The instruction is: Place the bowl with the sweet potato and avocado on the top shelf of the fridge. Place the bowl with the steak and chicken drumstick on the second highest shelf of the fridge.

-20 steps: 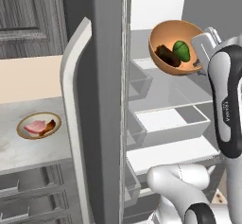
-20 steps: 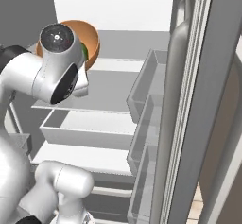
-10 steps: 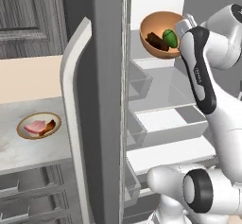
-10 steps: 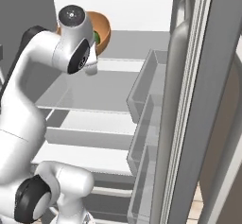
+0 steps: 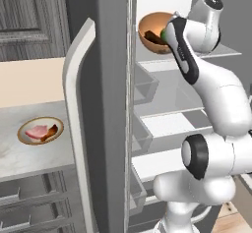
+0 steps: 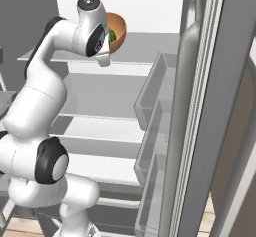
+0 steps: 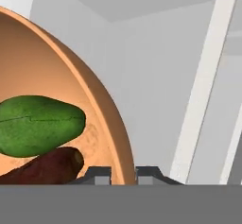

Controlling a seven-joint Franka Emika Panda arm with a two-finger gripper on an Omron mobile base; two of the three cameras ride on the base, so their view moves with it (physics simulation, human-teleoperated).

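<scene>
Left base view: the arm is reaching into the open fridge (image 5: 162, 124), holding the orange bowl (image 5: 153, 30) tilted at top-shelf level. The second bowl (image 5: 40, 131), with meat, is sitting on the counter (image 5: 29, 153).

Right base view: the orange bowl (image 6: 116, 31) is showing behind the wrist, above the top shelf (image 6: 135, 56).

Hand view: the end effector (image 7: 124, 175) is pinching the bowl's rim (image 7: 111, 128); avocado (image 7: 40, 124) is lying beside sweet potato (image 7: 45, 167).

An orange bowl (image 5: 153, 30) holding a green avocado (image 7: 40, 124) and a dark sweet potato (image 7: 47, 167) is held tilted at the fridge's top shelf (image 6: 145, 48). A second bowl (image 5: 40, 131) with steak and drumstick is seen flat on the counter.
</scene>
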